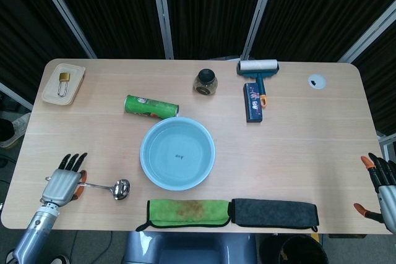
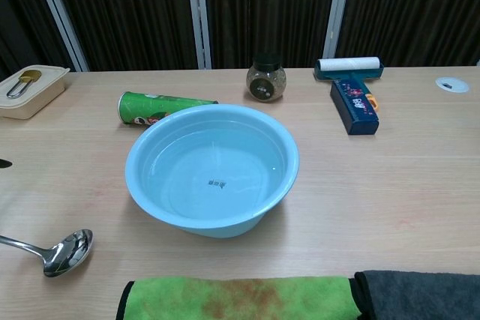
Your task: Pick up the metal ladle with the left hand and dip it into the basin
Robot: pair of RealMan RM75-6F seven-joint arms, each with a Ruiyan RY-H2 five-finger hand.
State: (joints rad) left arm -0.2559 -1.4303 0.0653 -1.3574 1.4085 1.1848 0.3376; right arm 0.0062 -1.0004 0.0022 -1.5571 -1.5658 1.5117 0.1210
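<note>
The metal ladle (image 1: 117, 188) lies low at the table's front left, its bowl (image 2: 67, 251) facing up and its handle running left into my left hand (image 1: 62, 180). That hand holds the handle's middle at the thumb, the other fingers spread forward. Only one dark fingertip (image 2: 4, 162) of it shows in the chest view. The light blue basin (image 1: 143, 153) with water stands mid-table, to the right of the ladle and apart from it. My right hand (image 1: 382, 183) hangs open off the front right corner, holding nothing.
A green chip can (image 1: 151, 106) lies just behind the basin. Further back are a jar (image 1: 206, 82), a lint roller (image 1: 258, 67) and a blue box (image 1: 253, 102). A tray with a padlock (image 1: 63, 83) sits far left. Green (image 1: 189, 211) and dark (image 1: 275, 212) cloths line the front edge.
</note>
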